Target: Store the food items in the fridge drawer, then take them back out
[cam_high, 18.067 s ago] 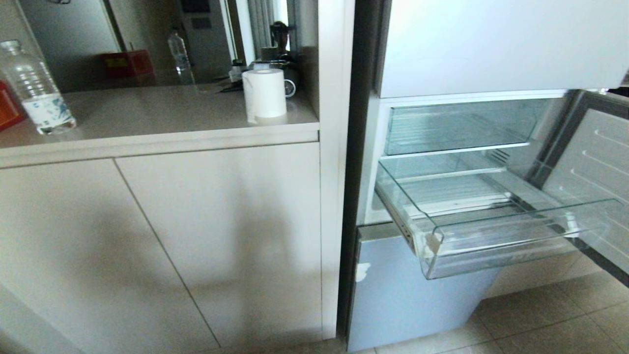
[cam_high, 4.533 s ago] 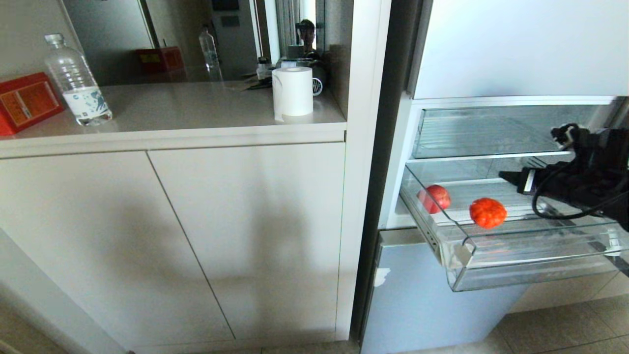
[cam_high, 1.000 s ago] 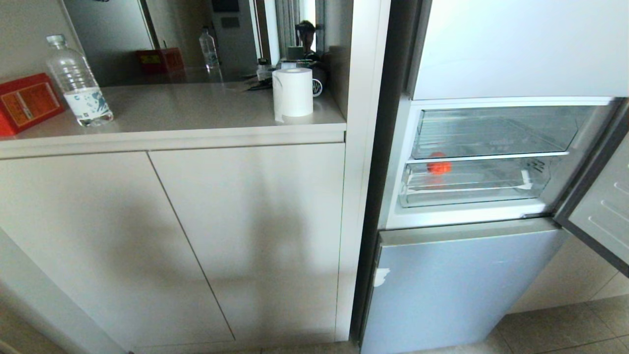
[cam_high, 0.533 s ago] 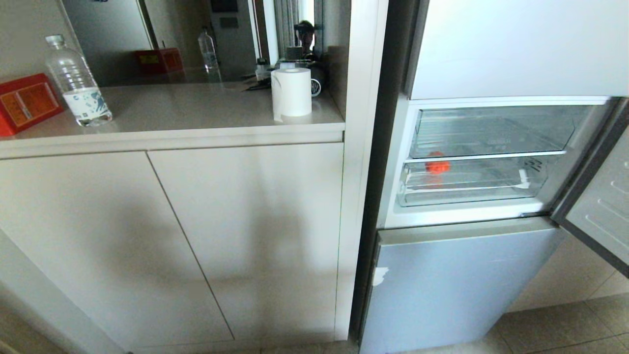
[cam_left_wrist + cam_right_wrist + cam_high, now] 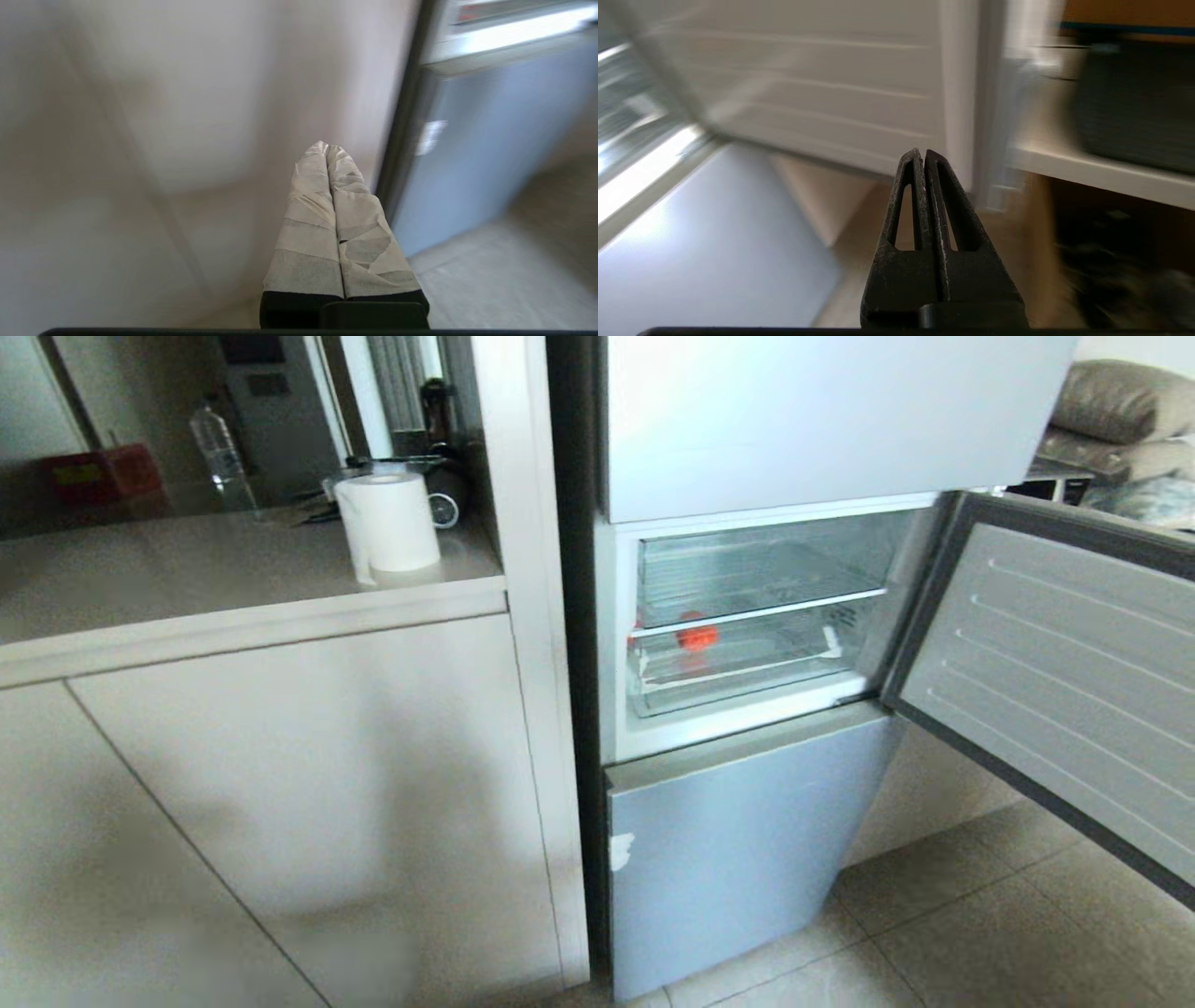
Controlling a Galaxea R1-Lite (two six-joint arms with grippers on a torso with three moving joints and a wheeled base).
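So the fruit (image 5: 696, 637) sits inside the pushed-in drawer (image 5: 738, 686), fridge door (image 5: 1055, 681) hanging open. Can't read any writing anywhere. Left gripper (image 5: 328, 148) and right gripper (image 5: 924, 153) are both pinched closed, holding nothing.

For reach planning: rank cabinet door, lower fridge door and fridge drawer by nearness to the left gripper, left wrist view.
1. Cabinet door, ahead of the left gripper.
2. Lower fridge door, alongside.
3. Fridge drawer, above that door.
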